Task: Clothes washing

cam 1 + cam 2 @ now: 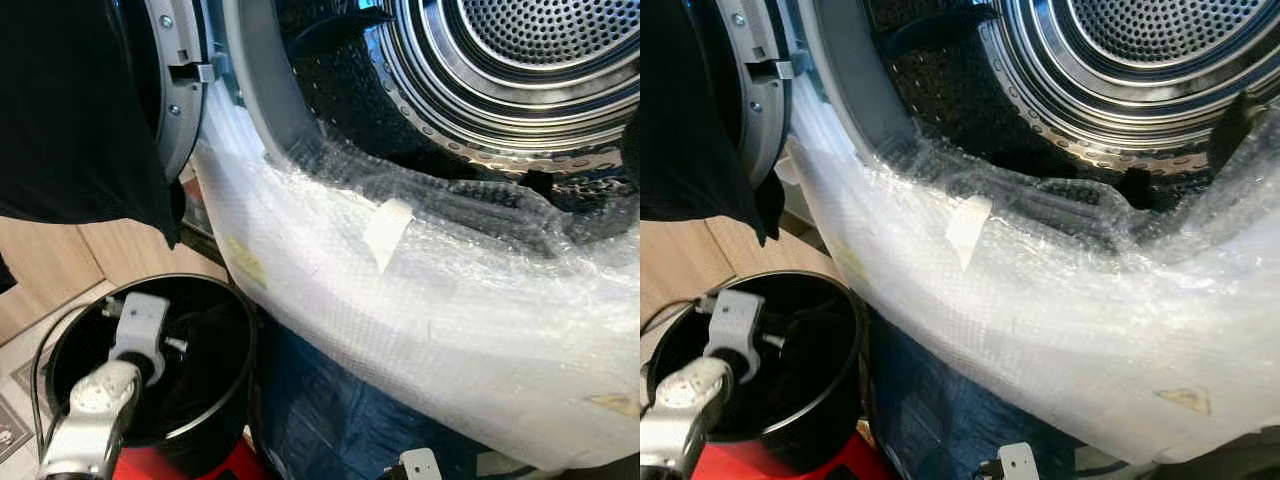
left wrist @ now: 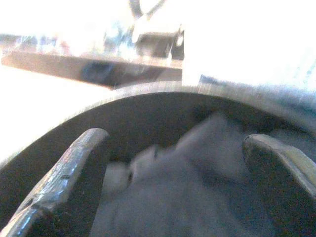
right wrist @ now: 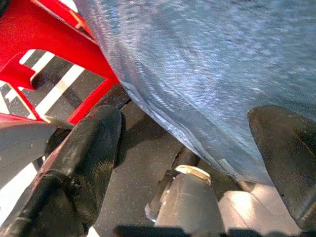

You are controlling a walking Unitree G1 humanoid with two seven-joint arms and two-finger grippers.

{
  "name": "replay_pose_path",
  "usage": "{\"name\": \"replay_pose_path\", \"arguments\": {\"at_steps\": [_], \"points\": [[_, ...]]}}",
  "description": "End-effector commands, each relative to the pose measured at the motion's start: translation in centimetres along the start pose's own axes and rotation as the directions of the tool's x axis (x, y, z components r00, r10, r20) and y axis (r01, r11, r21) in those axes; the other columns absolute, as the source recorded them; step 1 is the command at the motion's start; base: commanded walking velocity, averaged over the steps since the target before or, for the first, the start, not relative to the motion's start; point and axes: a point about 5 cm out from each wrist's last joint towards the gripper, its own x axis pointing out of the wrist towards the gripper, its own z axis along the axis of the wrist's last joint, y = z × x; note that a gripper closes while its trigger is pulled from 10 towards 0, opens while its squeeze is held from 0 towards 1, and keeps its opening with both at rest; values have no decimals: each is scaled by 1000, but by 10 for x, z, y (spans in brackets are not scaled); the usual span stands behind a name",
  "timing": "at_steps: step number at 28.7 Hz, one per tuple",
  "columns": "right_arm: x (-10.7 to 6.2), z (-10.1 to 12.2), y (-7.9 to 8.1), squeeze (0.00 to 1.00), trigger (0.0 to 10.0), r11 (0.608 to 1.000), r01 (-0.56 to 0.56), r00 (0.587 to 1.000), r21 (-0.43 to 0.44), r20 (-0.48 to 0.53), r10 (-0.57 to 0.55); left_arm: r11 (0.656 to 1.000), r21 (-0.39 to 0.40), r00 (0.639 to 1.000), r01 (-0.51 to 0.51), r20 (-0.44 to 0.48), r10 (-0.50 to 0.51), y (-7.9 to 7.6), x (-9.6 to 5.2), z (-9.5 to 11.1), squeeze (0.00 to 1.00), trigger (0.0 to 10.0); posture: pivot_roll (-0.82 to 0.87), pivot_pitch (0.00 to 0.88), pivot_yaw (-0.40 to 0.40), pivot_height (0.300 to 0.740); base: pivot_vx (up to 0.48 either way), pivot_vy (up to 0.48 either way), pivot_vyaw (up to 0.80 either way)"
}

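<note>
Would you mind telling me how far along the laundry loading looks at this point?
Done: the washer door stands open, and the drum is exposed. In hand: the left end effector is open inside the black bucket, over dark clothes not yet gripped. Left: grasping the clothes, lifting them over the bubble-wrapped rim into the drum and shutting the door. The right end effector hangs open below.

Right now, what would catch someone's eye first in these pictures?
The open washing machine drum, shiny perforated steel, takes up the upper right, with bubble wrap draped white across the machine's front below it. At lower left the left gripper, fingers apart, reaches down into a black bucket with dark cloth inside, standing on something red. A dark garment hangs at upper left.
</note>
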Motion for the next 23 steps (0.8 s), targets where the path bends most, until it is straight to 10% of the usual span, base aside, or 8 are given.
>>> {"name": "replay_pose_path", "arguments": {"at_steps": [1, 23], "points": [[-1, -1, -6, 0, 10000, 1000, 23, 1000, 12, -8, -23, 998, -11, 998, 55, 6, -55, 0, 4, 1, 1000, 10000, 98, 71, -58, 740, 0, 0, 0], [-10, -7, -28, 0, 10000, 998, 63, 998, -1, -20, -63, 897, -39, 895, 440, -58, -442, -35, 28, -17, 1000, 10000, 42, 100, -126, 740, 0, 0, 0]]}}
